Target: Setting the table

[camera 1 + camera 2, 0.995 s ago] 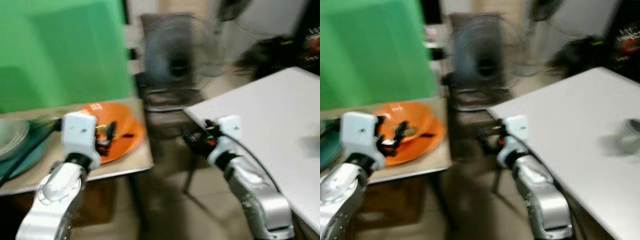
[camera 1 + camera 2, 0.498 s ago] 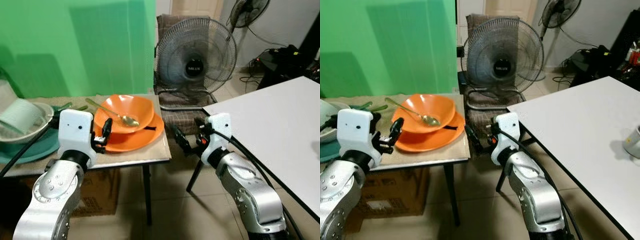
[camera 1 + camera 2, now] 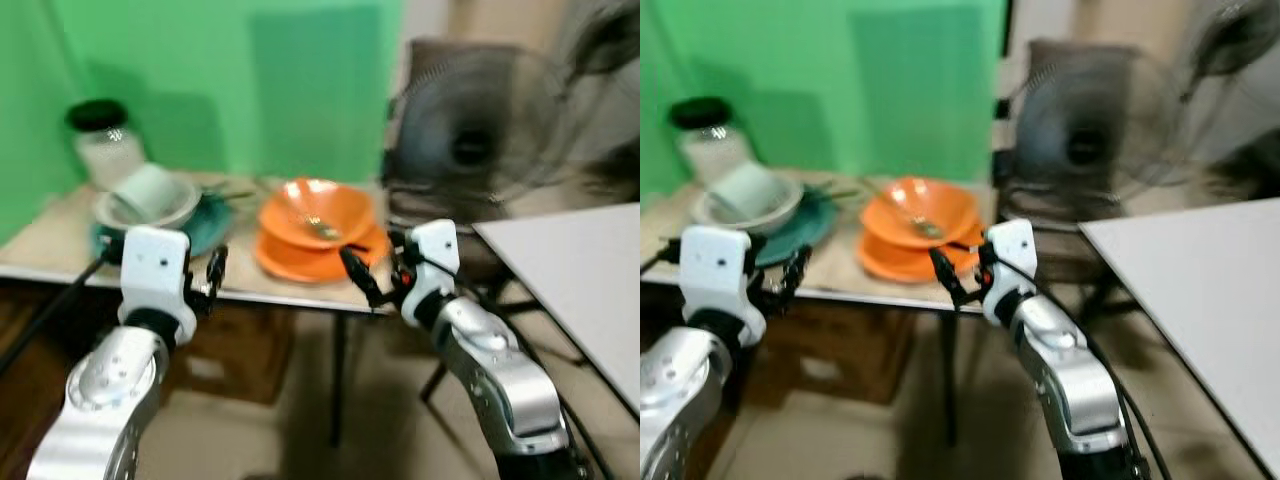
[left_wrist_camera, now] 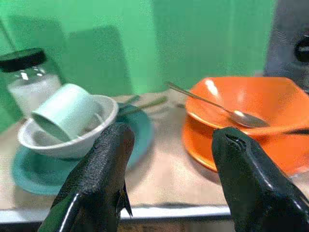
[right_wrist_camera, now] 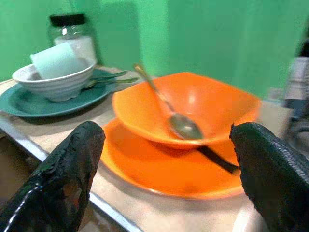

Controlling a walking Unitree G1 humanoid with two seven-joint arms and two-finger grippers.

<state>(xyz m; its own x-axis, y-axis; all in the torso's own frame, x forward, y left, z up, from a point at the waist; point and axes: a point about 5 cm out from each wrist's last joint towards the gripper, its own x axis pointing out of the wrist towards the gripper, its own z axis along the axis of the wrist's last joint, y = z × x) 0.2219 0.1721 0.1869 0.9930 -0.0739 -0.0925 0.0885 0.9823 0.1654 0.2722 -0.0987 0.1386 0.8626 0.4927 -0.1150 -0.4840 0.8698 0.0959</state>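
orange tableware sits on a beige side table [image 3: 60, 262] set against a green backdrop [image 3: 230, 80]: an orange bowl [image 5: 186, 113] rests on an orange plate [image 5: 159, 171], and a metal spoon [image 5: 169, 112] lies inside the bowl with its handle leaning over the rim. a dark utensil [image 5: 217, 159] lies on the plate, partly under the bowl; its type cannot be told.

beside this stack, on the same table, a teal plate [image 4: 29, 169] carries a white bowl [image 4: 72, 140]. a pale green cup [image 4: 63, 111] lies tipped on its side in the white bowl. thin utensils [image 4: 145, 104] rest on the teal plate's far edge. a glass jar [image 4: 26, 79] with a black lid stands behind the white bowl, near the backdrop.

the left gripper [image 4: 171, 159] is held in front of the table's near edge, fingers spread apart, holding nothing; in the wrist view the gap between the fingers faces the space between the teal plate and the orange plate. the right gripper [image 5: 169, 164] is held near the table corner by the orange stack, fingers spread wide, holding nothing, the orange bowl framed between them.

a floor fan [image 3: 470, 150], blurred, stands beyond the table. the corner of a white table [image 3: 590, 270] lies to the robot's right, well apart from the side table.
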